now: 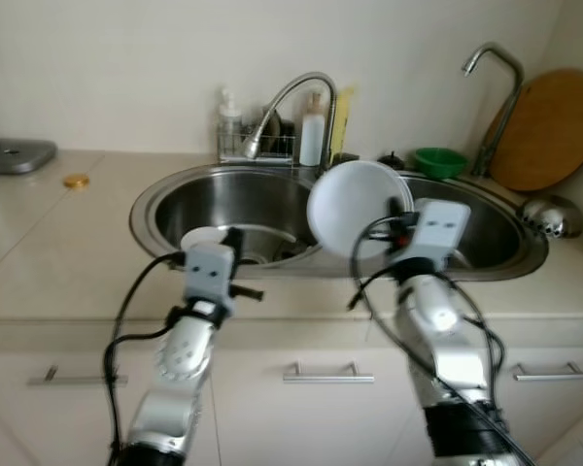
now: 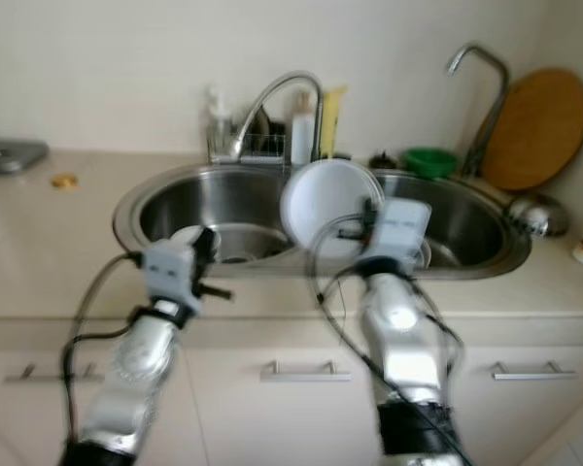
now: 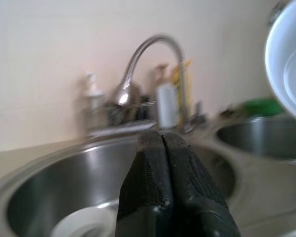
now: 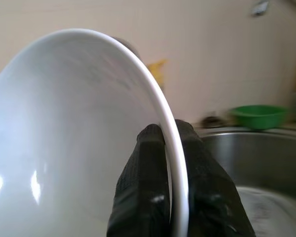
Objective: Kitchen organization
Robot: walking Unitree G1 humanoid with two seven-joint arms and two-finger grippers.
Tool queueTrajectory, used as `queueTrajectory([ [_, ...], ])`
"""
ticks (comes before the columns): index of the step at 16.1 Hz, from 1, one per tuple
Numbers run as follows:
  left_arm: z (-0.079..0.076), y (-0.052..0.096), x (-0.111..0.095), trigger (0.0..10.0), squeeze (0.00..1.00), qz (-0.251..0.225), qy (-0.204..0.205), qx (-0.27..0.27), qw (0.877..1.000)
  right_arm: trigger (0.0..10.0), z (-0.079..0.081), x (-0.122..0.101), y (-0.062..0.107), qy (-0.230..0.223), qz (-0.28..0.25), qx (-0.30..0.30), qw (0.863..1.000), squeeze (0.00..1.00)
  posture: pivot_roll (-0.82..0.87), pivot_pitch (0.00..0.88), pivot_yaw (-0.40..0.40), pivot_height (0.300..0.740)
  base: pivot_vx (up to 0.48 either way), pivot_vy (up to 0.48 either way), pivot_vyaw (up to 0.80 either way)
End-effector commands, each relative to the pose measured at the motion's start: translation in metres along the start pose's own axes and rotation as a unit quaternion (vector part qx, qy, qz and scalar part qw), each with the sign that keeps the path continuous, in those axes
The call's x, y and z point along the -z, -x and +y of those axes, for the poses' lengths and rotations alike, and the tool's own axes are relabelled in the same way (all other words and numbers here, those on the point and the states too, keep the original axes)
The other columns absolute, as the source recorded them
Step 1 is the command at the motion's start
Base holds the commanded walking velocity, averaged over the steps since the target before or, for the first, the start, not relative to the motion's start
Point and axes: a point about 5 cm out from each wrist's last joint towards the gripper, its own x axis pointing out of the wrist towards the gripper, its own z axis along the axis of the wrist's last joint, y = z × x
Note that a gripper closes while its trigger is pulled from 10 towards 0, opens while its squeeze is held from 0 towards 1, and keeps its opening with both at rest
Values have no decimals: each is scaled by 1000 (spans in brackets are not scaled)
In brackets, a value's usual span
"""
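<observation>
The round white ceramic bowl (image 1: 358, 206) hangs tilted on edge in the air over the divider of the stainless-steel double sink (image 1: 175, 199), which is set in the beige stone desk (image 1: 58, 252), and it is held by the right gripper (image 4: 170, 148), whose two black fingers (image 4: 145, 168) are pinched on its rim, one inside the bowl and one outside. It looks stiff, glazed and slick, light enough for one arm but likely to chip or break if it strikes the steel basin or the curved chrome tap (image 1: 296, 97), so a hold on the rim, as here, seems sound only if the pinch stays firm and the bowl is not swung; a deeper bite over the rim would be safer. The left gripper (image 3: 162, 143) hovers at the front edge of the left basin with its fingers pressed together on nothing, and below it lies a second small white dish (image 3: 81, 224) on the basin floor. Both head views are blurred, so the bottles (image 1: 313, 131) in the wire rack behind the tap are hard to read, the right basin's contents are hidden behind the right arm, and the small green bowl (image 1: 440, 160) beside the round wooden board (image 1: 549, 126) is soft in outline.
</observation>
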Motion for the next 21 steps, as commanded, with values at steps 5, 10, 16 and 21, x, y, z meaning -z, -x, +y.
queueTrajectory([
  [5, -9, -2, -3, 10000, 0, -3, 7, 10, 1000, 10000, -13, -4, -3, 6, -3, 21, 1000, 0, 54, 0, -58, 740, 308, 0, 0],
  [10, -9, -2, -2, 10000, 0, -2, 7, 10, 1000, 10000, -17, 5, -7, 15, 23, 29, 999, 0, 55, 0, -58, 740, 307, 0, 0],
  [16, -12, -2, 1, 10000, 0, 5, 9, 16, 1000, 10000, -34, 22, -21, 93, 92, 45, 990, 0, 60, 0, -60, 740, 137, 0, 0],
  [21, -12, -2, 1, 10000, 0, 5, 7, 18, 1000, 10000, -58, 32, -40, 201, 152, 60, 966, 0, 68, 0, -58, 740, 0, 0, 0],
])
